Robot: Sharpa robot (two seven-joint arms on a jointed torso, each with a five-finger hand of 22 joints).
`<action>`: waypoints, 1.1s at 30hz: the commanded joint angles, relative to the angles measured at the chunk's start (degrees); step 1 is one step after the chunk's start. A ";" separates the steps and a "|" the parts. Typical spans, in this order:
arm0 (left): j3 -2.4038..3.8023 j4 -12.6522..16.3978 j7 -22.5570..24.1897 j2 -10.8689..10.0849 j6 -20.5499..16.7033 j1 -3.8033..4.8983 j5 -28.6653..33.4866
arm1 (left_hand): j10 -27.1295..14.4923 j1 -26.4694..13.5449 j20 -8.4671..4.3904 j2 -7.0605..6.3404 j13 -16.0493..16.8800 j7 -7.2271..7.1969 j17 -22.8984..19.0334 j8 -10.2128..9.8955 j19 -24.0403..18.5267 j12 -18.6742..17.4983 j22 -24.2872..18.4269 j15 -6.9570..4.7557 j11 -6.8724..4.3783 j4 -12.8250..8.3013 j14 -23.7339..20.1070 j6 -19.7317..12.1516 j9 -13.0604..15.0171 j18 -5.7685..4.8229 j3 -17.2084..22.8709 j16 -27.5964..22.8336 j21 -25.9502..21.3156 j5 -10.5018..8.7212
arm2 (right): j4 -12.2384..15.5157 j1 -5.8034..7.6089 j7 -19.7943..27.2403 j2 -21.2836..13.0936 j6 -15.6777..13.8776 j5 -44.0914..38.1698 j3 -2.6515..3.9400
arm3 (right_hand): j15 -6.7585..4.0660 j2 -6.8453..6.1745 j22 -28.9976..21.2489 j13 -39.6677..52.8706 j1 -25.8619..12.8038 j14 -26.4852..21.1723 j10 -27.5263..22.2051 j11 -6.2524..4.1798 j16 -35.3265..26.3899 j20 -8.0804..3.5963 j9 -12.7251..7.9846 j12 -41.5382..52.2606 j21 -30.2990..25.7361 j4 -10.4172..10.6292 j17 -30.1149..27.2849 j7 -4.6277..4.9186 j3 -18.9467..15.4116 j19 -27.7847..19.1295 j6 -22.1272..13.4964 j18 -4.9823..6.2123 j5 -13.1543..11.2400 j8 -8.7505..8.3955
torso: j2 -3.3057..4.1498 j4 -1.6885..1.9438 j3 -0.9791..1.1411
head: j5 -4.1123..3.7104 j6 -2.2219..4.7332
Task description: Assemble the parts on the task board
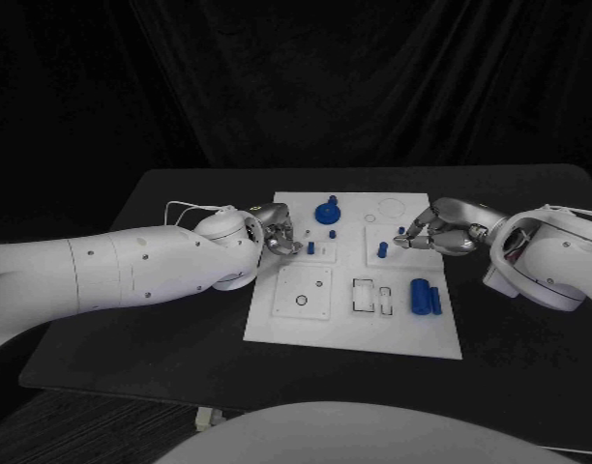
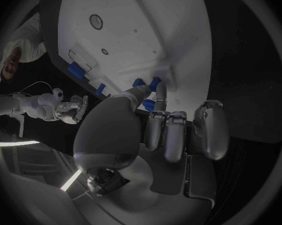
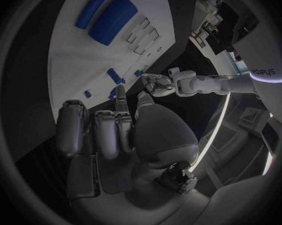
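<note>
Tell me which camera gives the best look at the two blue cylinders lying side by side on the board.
The right wrist view: the two blue cylinders lie large and unobstructed on the task board. The head view shows them small but clear, near the board's right edge. In the left wrist view I cannot pick them out with certainty.

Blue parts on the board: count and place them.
7: knob at far edge, small peg in front of it, peg by left hand, two pegs by right hand, two cylinders side by side nearer; hands may hide more.
</note>
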 commanded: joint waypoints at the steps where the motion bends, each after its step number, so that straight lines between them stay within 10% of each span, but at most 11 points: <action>1: -0.30 0.11 -0.76 0.29 3.89 -0.57 0.59 | 2.61 0.77 0.00 0.03 10.79 -0.47 15.09 -0.16 -0.54 -0.22 10.67 -0.37 -0.34 -2.34 5.85 -0.11 0.15 1.08 1.94 0.15 -0.32 0.20 | 0.05 -0.15 -0.49 0.01 -0.41 -0.06 0.04 | -0.41 0.16 10.78 0.07 0.38 4.28 1.95 -0.36 -0.28 0.12 -0.05 -0.19 -0.34 -0.14 7.93 0.10 -0.32 -0.35 0.28 1.00 0.23 -0.09 | -0.02 -0.01 0.00 | 0.00 0.00; 33: -0.30 -0.14 -1.70 0.20 3.50 -0.62 -2.24 | 2.85 1.59 0.08 -0.17 10.98 -0.03 15.09 0.13 -0.25 0.07 10.77 -0.25 -0.10 -3.81 5.85 0.23 0.78 1.01 2.85 0.15 -0.16 1.32 | 0.06 -0.26 -0.46 -0.03 -0.32 -0.06 0.04 | -0.42 0.17 10.77 0.01 0.53 4.26 1.92 -0.36 -0.32 0.11 -0.07 -0.22 -0.39 -0.16 7.83 0.11 -0.36 -0.36 0.26 1.00 0.34 -0.13 | 0.01 0.03 0.00 | -0.08 0.00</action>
